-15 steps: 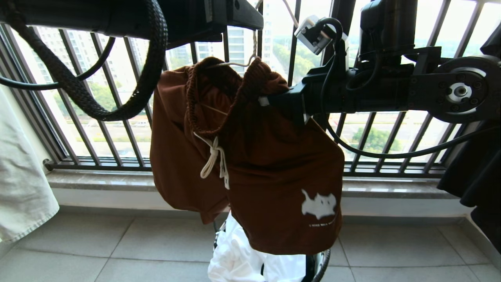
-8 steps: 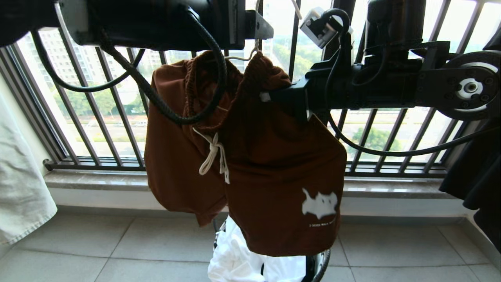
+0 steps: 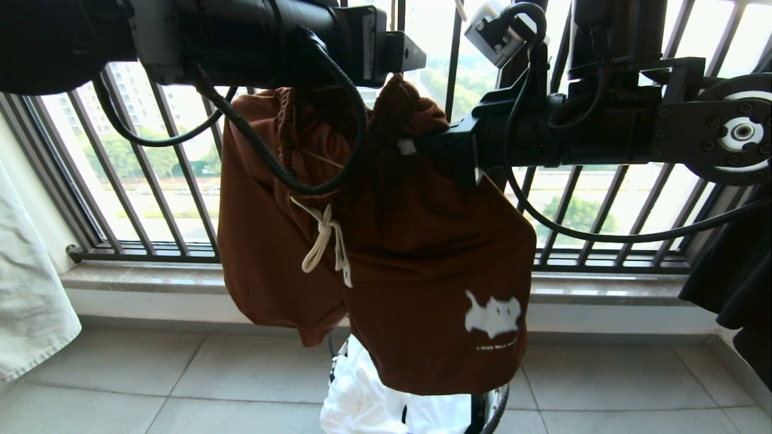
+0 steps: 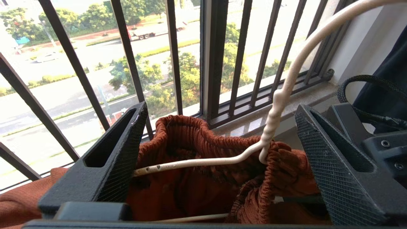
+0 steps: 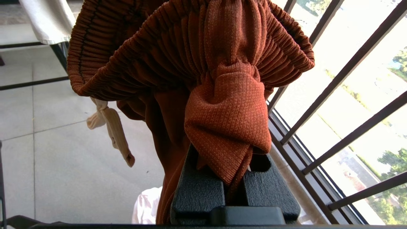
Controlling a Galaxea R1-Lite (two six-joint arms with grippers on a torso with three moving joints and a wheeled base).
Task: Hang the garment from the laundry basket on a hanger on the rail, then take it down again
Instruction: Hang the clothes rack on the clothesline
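The left gripper (image 4: pixel 219 159) is at the top of the garment (image 3: pixel 386 253), fingers (image 4: pixel 108 165) spread wide to either side of the ribbed waistband (image 4: pixel 197 136) and the hanger (image 4: pixel 276 105), gripping neither. The garment hangs from the cream wire hanger in front of the black railing (image 3: pixel 181 181), its drawstring (image 3: pixel 325 241) loose at the front and the white print (image 3: pixel 493 314) low on one leg. The laundry basket (image 3: pixel 491 410) stands on the floor (image 3: pixel 151 386) directly below. The right gripper (image 5: pixel 233 187) is pressed together, pinching a fold of the garment just below the waistband.
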